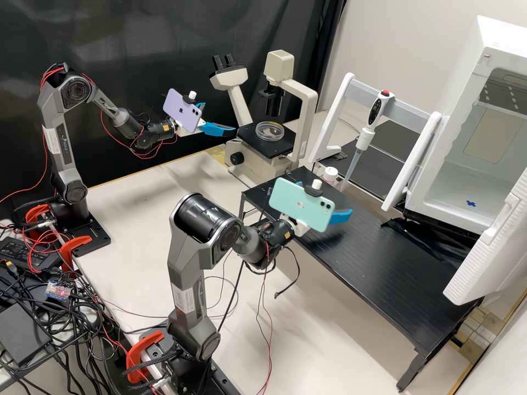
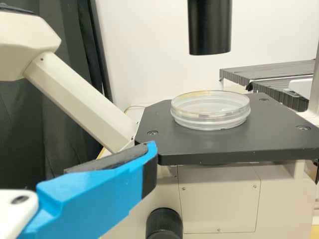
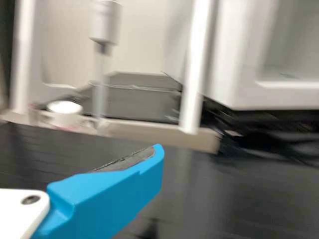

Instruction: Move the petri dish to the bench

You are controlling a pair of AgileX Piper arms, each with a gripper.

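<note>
One clear petri dish (image 2: 212,119) lies flat within the edges of the black microscope stage (image 2: 199,144), left gripper (image 1: 220,117) parted near a corner, right gripper (image 1: 335,198) likewise parted; likely hazards: too-low approach striking stage edge, uneven closing skidding dish off.

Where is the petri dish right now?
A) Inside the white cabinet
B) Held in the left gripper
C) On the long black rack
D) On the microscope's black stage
D: the petri dish sits flat on the microscope's black stage, below the black tube.
</note>
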